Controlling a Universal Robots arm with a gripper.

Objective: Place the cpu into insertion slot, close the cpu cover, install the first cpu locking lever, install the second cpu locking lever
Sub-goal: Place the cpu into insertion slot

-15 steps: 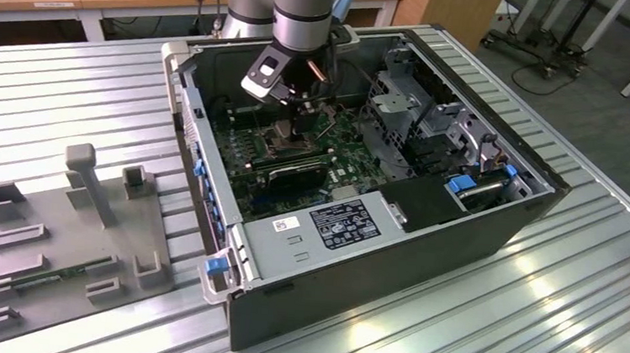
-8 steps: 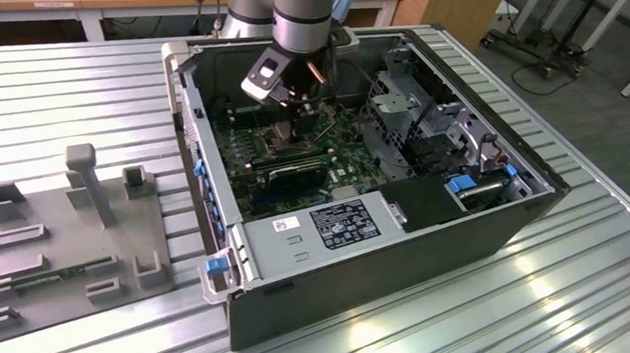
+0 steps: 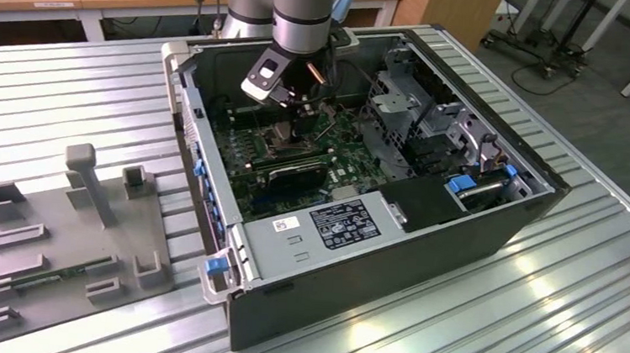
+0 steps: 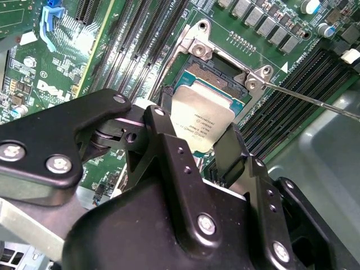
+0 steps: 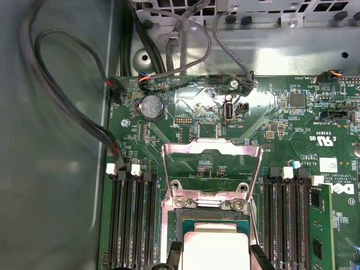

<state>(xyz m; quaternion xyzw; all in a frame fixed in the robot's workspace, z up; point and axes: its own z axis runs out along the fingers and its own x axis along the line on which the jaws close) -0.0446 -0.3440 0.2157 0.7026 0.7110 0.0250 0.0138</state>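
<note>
Silver cpu (image 4: 201,119) in gripper (image 4: 197,134), over insertion slot (image 4: 211,70).

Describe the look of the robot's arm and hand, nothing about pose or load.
The arm is a silver-grey cylinder with blue trim at the joint; a white and black block sits at its wrist. The hand is matte black, built of angular linked plates fastened with silver screws, ending in two flat black fingers.

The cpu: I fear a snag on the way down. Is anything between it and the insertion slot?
Nothing visible. The gripper holds the cpu just over the bare insertion slot; the cpu cover is swung open, and a locking lever stands off to one side.
</note>
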